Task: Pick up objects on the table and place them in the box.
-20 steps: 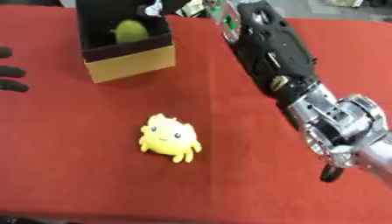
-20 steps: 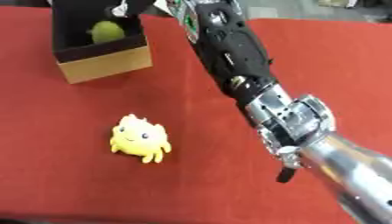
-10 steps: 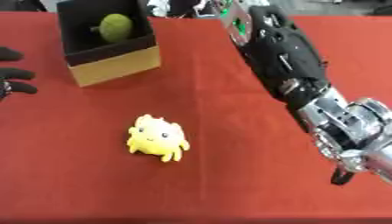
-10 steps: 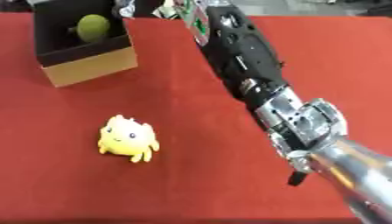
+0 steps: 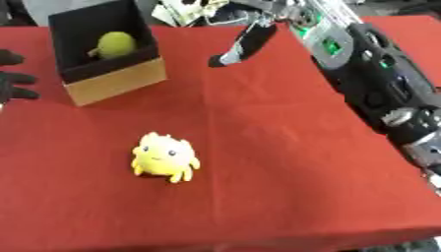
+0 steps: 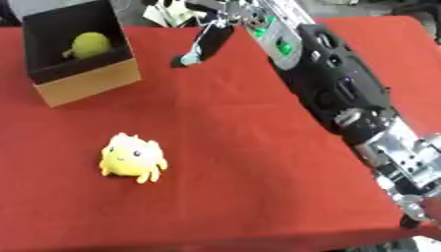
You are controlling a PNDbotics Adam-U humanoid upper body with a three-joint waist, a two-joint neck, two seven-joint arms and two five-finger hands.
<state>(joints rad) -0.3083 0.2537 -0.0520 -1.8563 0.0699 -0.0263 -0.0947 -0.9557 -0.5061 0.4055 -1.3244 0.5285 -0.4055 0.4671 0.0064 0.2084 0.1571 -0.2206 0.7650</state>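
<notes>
Above the far middle of the table (image 5: 284,147), my right hand (image 5: 244,44) hangs with fingers wide open, holding nothing, apart from the box (image 5: 108,54). Its black arm (image 5: 379,88) runs diagonally across the table's right side, toward the near right corner. My left hand (image 5: 12,78) shows at the left edge, fingers relaxed and spread. Near the far left corner the box stands open with a green ball (image 5: 114,44) inside. Toward the near left, a yellow plush toy (image 5: 162,157) sits on the red cloth.
</notes>
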